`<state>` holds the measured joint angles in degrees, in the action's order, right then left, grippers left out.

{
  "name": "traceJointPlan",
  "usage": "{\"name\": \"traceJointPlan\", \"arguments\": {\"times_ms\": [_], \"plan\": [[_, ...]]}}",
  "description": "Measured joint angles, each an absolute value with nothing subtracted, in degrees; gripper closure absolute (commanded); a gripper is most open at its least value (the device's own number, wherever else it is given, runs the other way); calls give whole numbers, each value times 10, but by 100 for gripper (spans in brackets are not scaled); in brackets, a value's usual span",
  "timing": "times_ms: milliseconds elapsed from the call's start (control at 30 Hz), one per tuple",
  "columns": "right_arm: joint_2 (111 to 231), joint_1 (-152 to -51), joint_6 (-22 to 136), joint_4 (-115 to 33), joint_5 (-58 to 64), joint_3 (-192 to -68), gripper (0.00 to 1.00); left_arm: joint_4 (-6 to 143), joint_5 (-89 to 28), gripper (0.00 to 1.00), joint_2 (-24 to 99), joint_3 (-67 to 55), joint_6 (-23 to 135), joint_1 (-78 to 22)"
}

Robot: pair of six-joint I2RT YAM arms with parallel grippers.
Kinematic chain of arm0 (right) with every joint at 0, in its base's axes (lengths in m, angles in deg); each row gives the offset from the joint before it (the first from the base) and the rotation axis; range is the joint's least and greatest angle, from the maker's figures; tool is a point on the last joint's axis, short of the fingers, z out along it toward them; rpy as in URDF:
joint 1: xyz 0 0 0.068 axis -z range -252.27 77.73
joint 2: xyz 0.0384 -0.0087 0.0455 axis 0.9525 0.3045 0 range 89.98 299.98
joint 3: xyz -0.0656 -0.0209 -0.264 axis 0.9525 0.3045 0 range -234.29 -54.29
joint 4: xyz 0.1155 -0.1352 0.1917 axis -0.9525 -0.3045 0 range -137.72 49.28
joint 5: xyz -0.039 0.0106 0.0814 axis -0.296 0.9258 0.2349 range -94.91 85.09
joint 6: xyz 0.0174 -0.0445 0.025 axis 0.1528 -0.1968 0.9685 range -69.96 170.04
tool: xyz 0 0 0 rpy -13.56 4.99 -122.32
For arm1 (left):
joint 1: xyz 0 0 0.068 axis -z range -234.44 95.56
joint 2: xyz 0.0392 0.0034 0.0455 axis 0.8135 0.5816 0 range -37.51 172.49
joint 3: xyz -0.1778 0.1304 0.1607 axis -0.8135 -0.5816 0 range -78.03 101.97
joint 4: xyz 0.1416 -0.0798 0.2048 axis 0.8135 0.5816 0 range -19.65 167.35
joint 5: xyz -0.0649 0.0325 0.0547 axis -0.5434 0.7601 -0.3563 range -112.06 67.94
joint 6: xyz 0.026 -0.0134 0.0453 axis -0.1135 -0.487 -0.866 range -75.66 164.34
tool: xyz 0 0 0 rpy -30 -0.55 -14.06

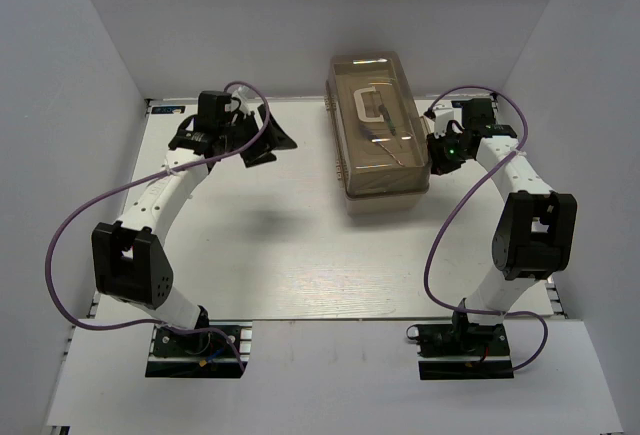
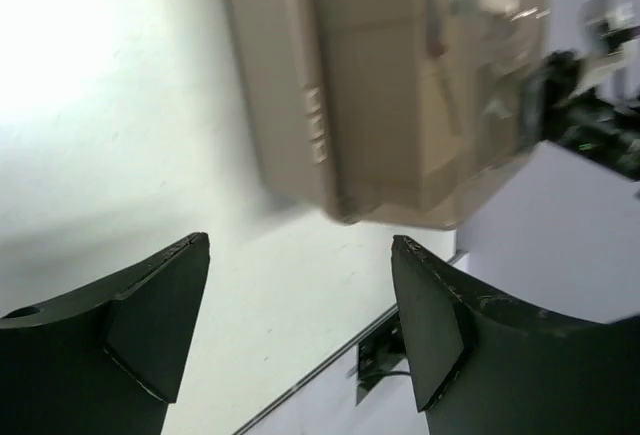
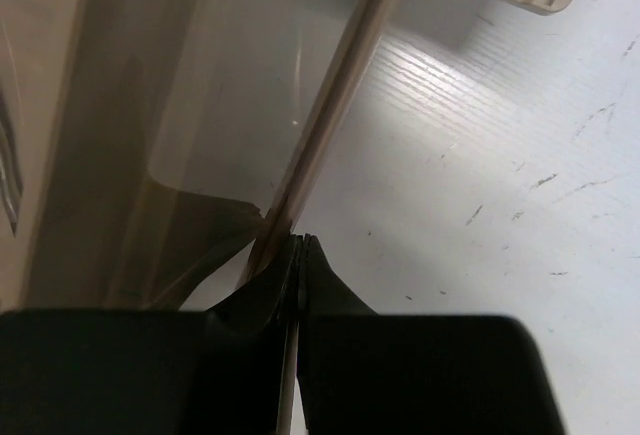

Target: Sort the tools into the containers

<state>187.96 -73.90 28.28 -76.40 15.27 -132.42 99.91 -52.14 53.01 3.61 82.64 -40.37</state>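
Note:
The toolbox (image 1: 380, 170) stands closed at the back centre, with a translucent brown lid and a pale handle (image 1: 372, 105). Thin dark and silver shapes show faintly through the lid; no tools lie loose on the table. My right gripper (image 1: 437, 151) is at the toolbox's right side. In the right wrist view it (image 3: 300, 241) is shut, pinching the thin edge of the lid (image 3: 220, 85). My left gripper (image 1: 268, 145) is open and empty, to the left of the toolbox. In the left wrist view it (image 2: 300, 245) hangs above bare table with the toolbox (image 2: 400, 85) ahead.
White walls close in the table at the back and on both sides. The right arm (image 2: 590, 125) shows beyond the toolbox in the left wrist view. Both arm bases (image 1: 195, 350) sit at the table's near edge.

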Motion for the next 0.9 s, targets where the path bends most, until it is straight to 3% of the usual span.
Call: {"name": "traceJointPlan", "arguments": {"times_ms": [233, 500, 600, 633, 700, 733, 900], "plan": [[1879, -744, 270, -772, 170, -1324, 100, 1003, -494, 15, 510, -60, 807, -404], [1875, -763, 276, -779, 151, -1324, 100, 1002, -487, 12, 510, -72, 786, -404], [1867, -767, 284, -777, 98, -1321, 78, 1004, -475, 9, 509, -72, 768, -404], [1858, -767, 284, -770, 78, -1313, 57, 1005, -469, 7, 507, -72, 761, -404], [1824, -761, 282, -764, 48, -1281, 35, 1005, -456, 2, 498, -78, 746, -404], [1802, -759, 282, -762, 38, -1262, 10, 1007, -450, 2, 489, -82, 739, -404], [1673, -749, 287, -770, -1, -1197, 9, 1010, -423, 1, 443, -103, 709, -404]]}}
